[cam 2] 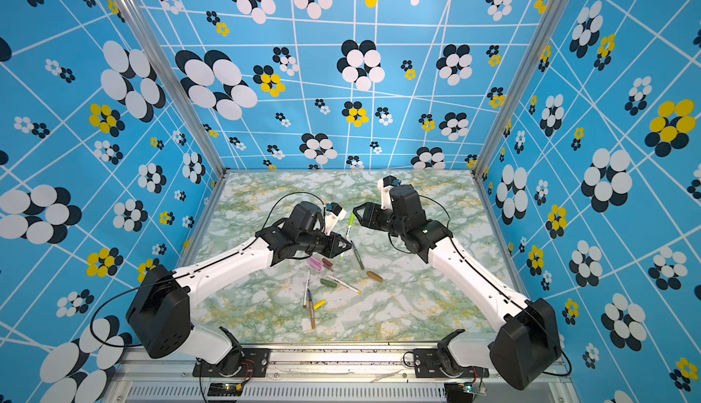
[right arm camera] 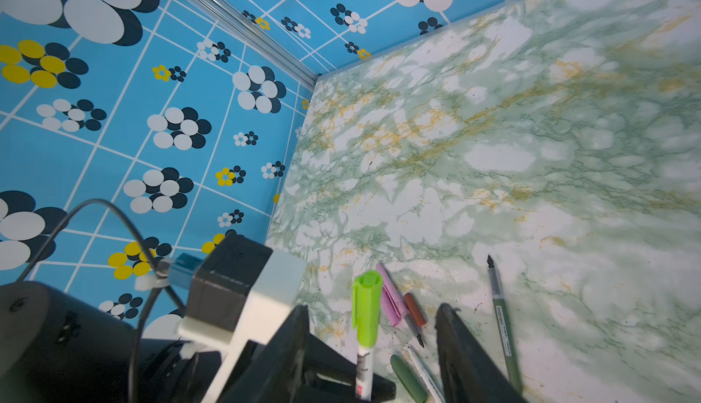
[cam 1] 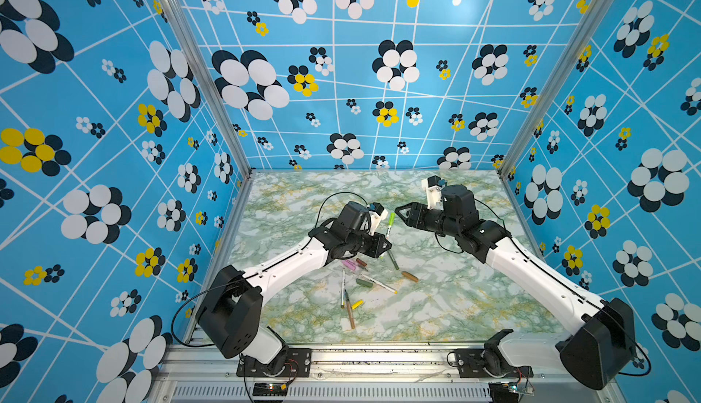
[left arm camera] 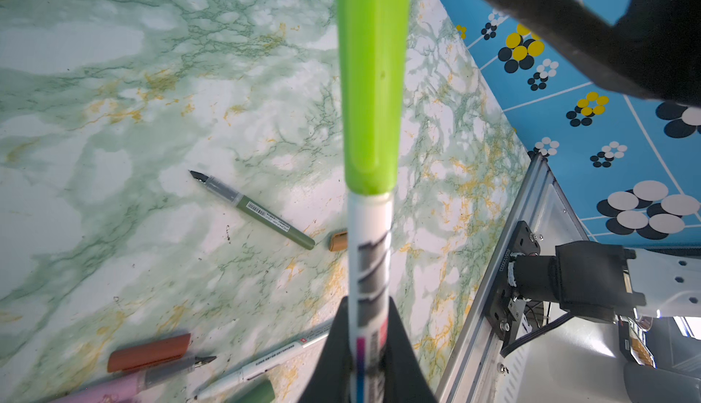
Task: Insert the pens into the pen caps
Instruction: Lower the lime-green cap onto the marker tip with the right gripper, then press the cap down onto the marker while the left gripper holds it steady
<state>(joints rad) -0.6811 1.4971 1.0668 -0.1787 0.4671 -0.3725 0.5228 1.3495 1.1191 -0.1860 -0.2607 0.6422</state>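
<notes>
Green-and-yellow marbled tabletop (cam 1: 455,298) floors a booth walled by blue flower-patterned panels (cam 1: 341,59). Over its middle we see the left gripper (cam 1: 385,247) clamped on the lower barrel of a thin white-barrelled pen (cam 1: 387,235). The pen is lifted off the surface and roughly upright, with a light green plastic cap (cam 1: 391,218) seated on its upper end.

The right gripper (cam 1: 399,215) sits just right of the white-barrelled pen with its fingers (right arm camera: 455,344) spread. In the right wrist view the cap stands between them with a gap on either side, touched by neither.

Just in front of the white-barrelled pen a dark green pointed pen (cam 1: 392,260) lies flat, with a tan stubby cap (cam 1: 410,276) farther to the front-right. To the front-left a pink cap (cam 1: 349,265) and a brown cap (cam 1: 361,262) lie side by side under the left wrist. Farther forward are a dark green cap (cam 1: 364,282), a second white pen (cam 1: 379,283), a yellow cap (cam 1: 357,304) and a brown-barrelled pen (cam 1: 349,314), clustered well short of the front aluminium rail (cam 1: 341,348).

Behind the white-barrelled pen and to its right the marble runs open to the walls and corner posts (cam 1: 510,162).
</notes>
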